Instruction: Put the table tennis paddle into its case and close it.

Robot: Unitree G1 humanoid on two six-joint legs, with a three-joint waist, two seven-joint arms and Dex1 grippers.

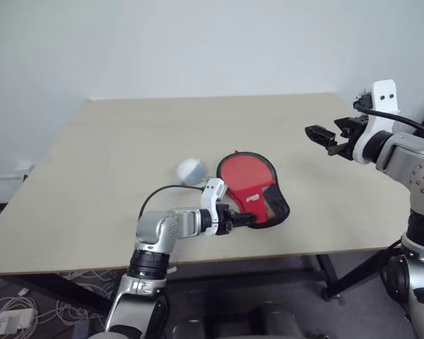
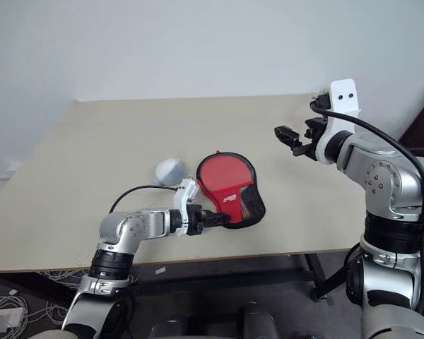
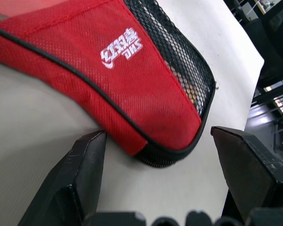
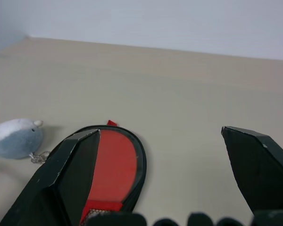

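Left gripper [image 3: 158,188] spread at case [image 1: 258,192] edge; right gripper [image 1: 324,135] raised.

I'm seeing the case [image 1: 253,188] lying flat on the surface [image 1: 127,155], near its front edge, with its rounded red end pointing toward the far side and its black mesh end toward me. Its red fabric is showing a white logo, black piping is running around its rim, and something pale is showing faintly through the mesh.
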